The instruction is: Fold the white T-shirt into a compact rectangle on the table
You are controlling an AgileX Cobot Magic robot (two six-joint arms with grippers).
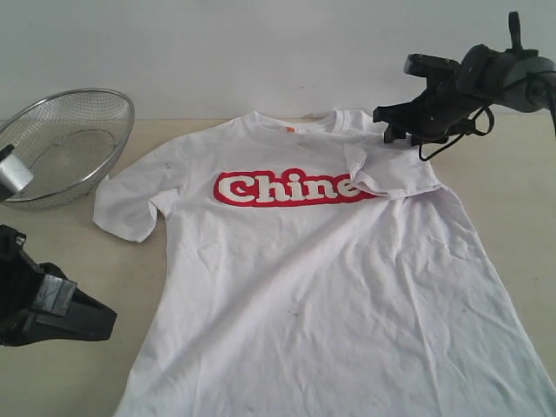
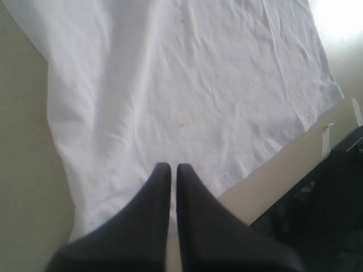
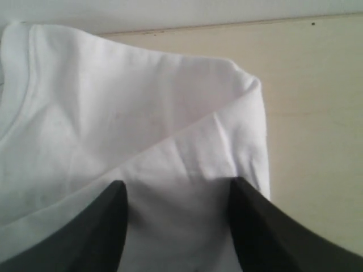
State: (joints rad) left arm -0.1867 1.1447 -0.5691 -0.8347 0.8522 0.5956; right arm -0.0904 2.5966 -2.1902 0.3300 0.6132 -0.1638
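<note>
Right pincer [image 3: 177, 184]: jaws wide, nothing gripped, folded-in sleeve [image 3: 187, 153] of white T-shirt [image 1: 321, 278] lies between them. Left pincer [image 2: 170, 166]: jaws closed, empty, shirt body just ahead. Shirt rests on table [image 1: 78, 373].

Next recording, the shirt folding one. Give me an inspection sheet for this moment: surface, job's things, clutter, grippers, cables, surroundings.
Surface: table, pale wood grain with a few dark specks.
Job's things: T-shirt lies front up; one sleeve is folded in over the end of the red lettering, the other is spread out.
Clutter: wire basket at the far corner beside the spread sleeve, nothing seen inside.
Grippers: left gripper shut, holding nothing, near the shirt's lower edge; right gripper open over the folded sleeve.
Cables: black cable looped under the right arm's wrist, off the shirt.
Surroundings: plain pale wall behind the table.
</note>
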